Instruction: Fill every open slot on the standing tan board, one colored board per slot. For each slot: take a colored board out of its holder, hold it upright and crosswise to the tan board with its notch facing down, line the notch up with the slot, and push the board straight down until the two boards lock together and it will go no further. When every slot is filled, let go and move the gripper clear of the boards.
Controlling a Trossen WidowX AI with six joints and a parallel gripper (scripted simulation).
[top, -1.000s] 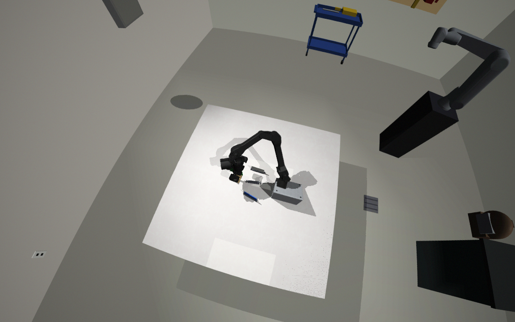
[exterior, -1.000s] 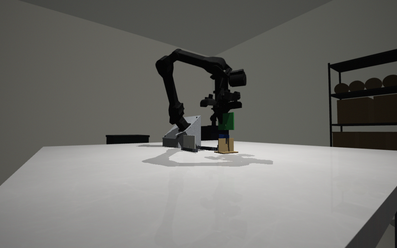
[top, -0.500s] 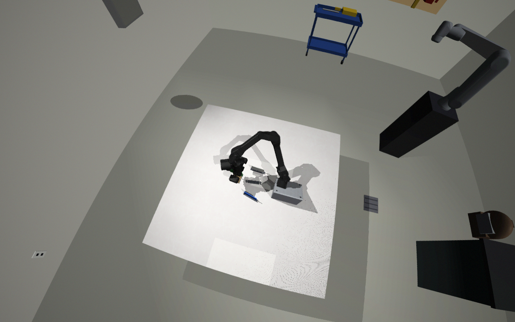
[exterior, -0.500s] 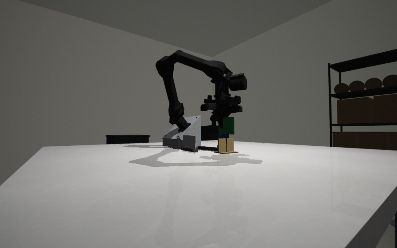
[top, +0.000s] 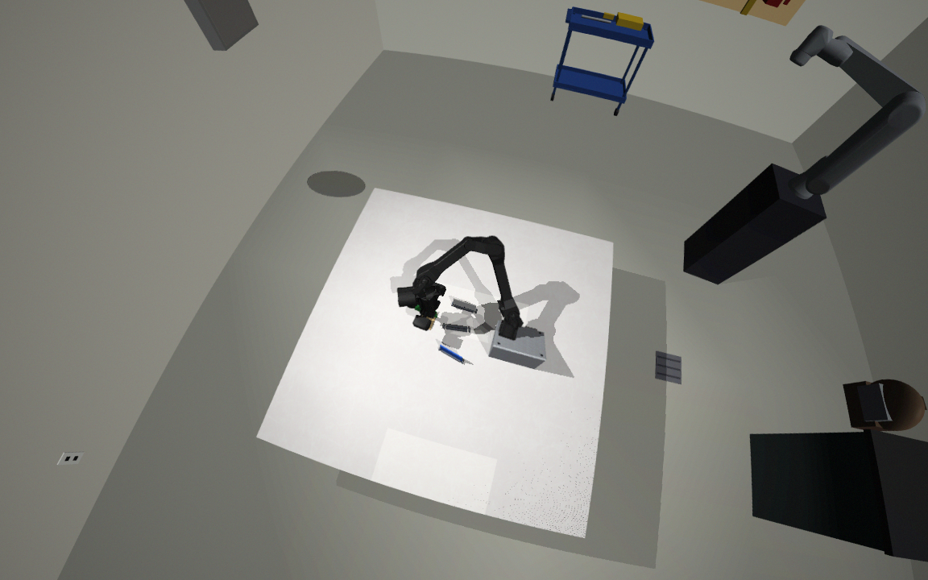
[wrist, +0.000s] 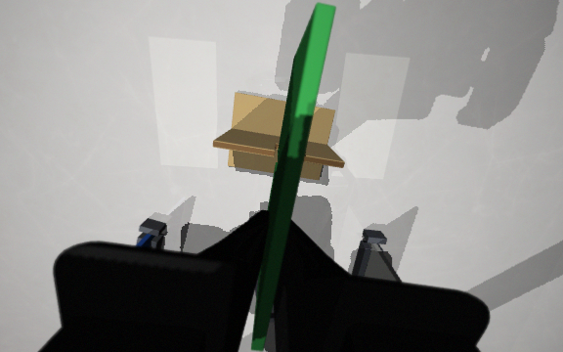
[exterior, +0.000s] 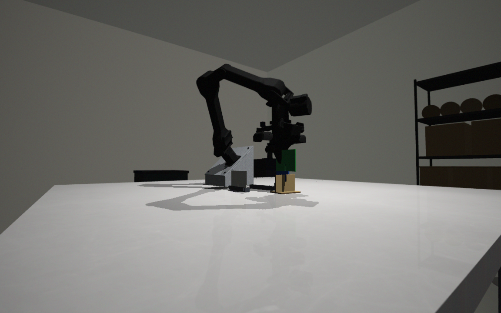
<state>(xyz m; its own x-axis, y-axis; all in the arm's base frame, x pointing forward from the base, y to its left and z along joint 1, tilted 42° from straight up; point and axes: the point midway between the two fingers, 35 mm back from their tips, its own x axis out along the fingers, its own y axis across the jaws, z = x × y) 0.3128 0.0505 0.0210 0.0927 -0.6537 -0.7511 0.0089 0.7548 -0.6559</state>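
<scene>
My gripper (exterior: 279,158) (wrist: 272,220) is shut on the green board (exterior: 290,160) (wrist: 287,181). The board is upright, above the tan board (exterior: 291,182) (wrist: 247,140) and crosswise to it in the wrist view. A small gap shows between them in the exterior view. The tan board's slot shows just left of the green board in the wrist view. The green board's notch is hard to see. The blue board (top: 451,353) (exterior: 282,172) (wrist: 145,241) and the grey board (top: 464,304) (exterior: 239,178) (wrist: 380,268) stand in their holders. The middle holder (top: 456,328) (exterior: 261,187) holds no board.
The arm's grey wedge base (top: 519,347) (exterior: 247,165) stands beyond the holders from the tan board. The blue and grey boards stand on opposite sides of the gripper in the wrist view. All stand on the white table (top: 352,403) (exterior: 166,241).
</scene>
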